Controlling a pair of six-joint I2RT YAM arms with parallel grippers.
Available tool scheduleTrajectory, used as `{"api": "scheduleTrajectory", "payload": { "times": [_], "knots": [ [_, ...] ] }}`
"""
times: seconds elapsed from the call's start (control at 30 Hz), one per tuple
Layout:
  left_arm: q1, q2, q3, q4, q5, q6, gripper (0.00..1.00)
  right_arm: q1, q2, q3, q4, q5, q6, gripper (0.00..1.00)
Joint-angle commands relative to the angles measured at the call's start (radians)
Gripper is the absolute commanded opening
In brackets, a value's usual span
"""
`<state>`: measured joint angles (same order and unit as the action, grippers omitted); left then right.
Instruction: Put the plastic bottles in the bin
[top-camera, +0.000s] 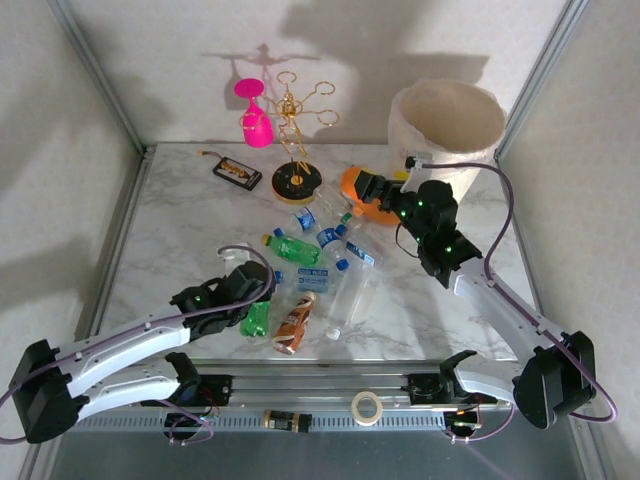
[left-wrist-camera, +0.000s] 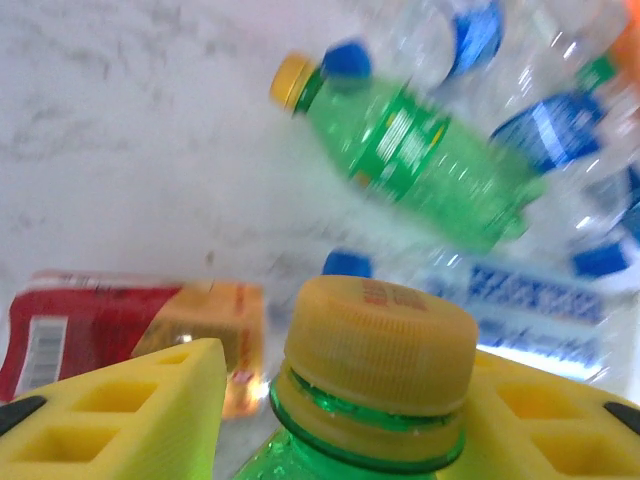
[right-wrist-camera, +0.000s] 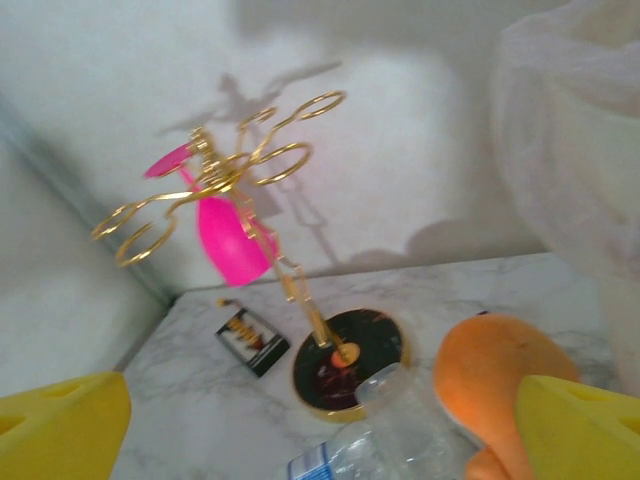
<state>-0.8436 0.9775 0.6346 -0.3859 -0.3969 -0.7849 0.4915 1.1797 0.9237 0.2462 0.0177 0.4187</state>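
The left gripper was clamped on a green bottle close under its yellow cap, over the middle of the desk. That high hold was the main worry. A smooth round neck could pivot between the pads, and the body might swing or slip out on the way. The bin stood at the far right corner, well apart from this grip, so the carry would likely have to cross the heap of bottles and pass the right arm. A brush against either could knock the load loose. The bin's tall wall was another hazard if the bottle came in too low. The brown bottle lay just beside the held one and might be dragged along.

The right gripper hung with its jaws wide apart and nothing in them, near the orange fish toy.

The held bottle's body was cut off in the left wrist view. Whether it was clear of the desk could not be told. The clear bottles overlapped too much to count.
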Motion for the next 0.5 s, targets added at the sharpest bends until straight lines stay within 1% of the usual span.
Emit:
{"api": "scheduleTrajectory", "payload": {
  "times": [0.0,0.1,0.2,0.33,0.43,0.47],
  "knots": [
    [0.037,-0.013,0.033,0.163,-0.043,0.024,0.41,0.004,0.001,-0.017,0.055,-0.196,-0.027,0.99],
    [0.076,0.0,0.027,0.331,-0.037,0.024,0.41,0.022,0.02,-0.021,0.043,-0.308,-0.045,0.99],
    [0.123,0.034,0.037,0.479,-0.005,0.032,0.41,0.058,0.028,-0.03,0.021,-0.36,-0.08,0.99],
    [0.183,0.091,0.091,0.573,0.048,0.048,0.41,0.132,0.024,-0.05,-0.002,-0.406,-0.126,0.99],
    [0.214,0.12,0.114,0.631,0.098,0.038,0.41,0.198,0.037,-0.07,-0.005,-0.409,-0.141,0.99],
    [0.218,0.128,0.117,0.651,0.115,0.028,0.41,0.243,0.046,-0.076,0.001,-0.407,-0.142,0.99]
  ]
}}
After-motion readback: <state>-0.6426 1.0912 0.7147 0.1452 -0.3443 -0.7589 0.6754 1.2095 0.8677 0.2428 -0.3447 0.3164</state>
